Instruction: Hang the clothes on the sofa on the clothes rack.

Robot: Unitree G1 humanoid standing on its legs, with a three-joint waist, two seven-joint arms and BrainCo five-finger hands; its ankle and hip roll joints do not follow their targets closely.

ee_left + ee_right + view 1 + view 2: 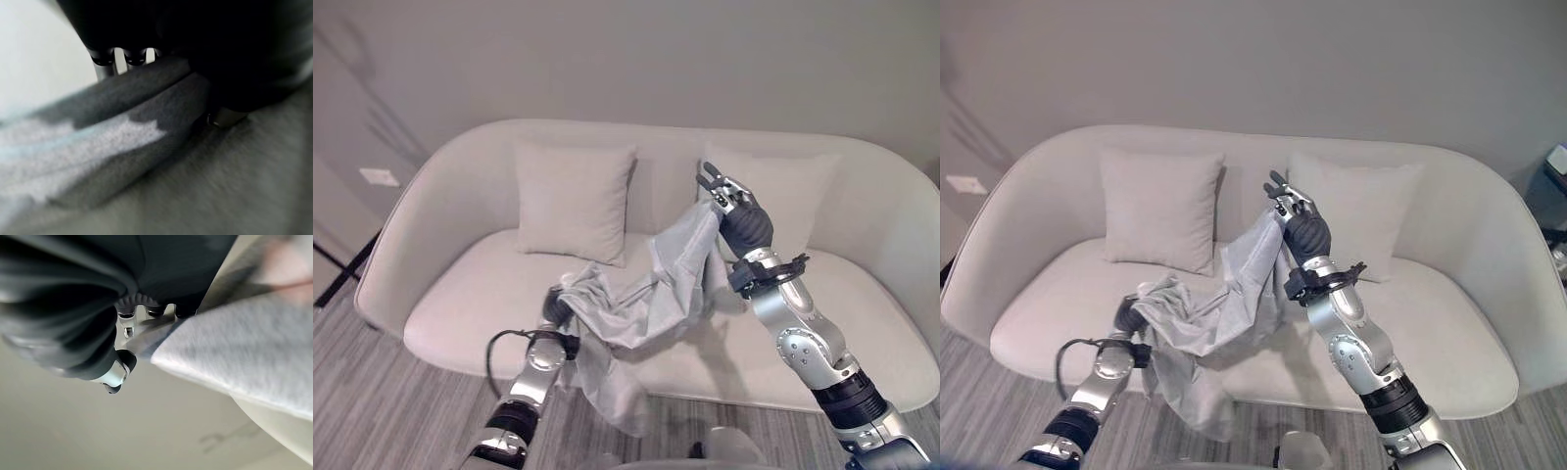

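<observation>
A light grey garment point(656, 284) stretches between my two hands above a pale sofa point(460, 304). My right hand point(739, 215) is raised before the backrest, shut on the garment's upper corner; the right wrist view shows the cloth point(244, 347) pinched at the fingers point(128, 320). Low at the seat's front edge, my left hand point(553, 305) is shut on the bunched lower end, and the cloth point(146, 147) runs under its fingers point(105, 66). A loose tail of the garment point(1190, 397) hangs over the sofa's front toward the floor.
Two pale cushions lean on the backrest, one at the left point(573, 201) and one behind my right hand point(793, 196). A thin black stand leg point(342, 269) crosses the floor left of the sofa. A white wall plate point(379, 176) sits above it.
</observation>
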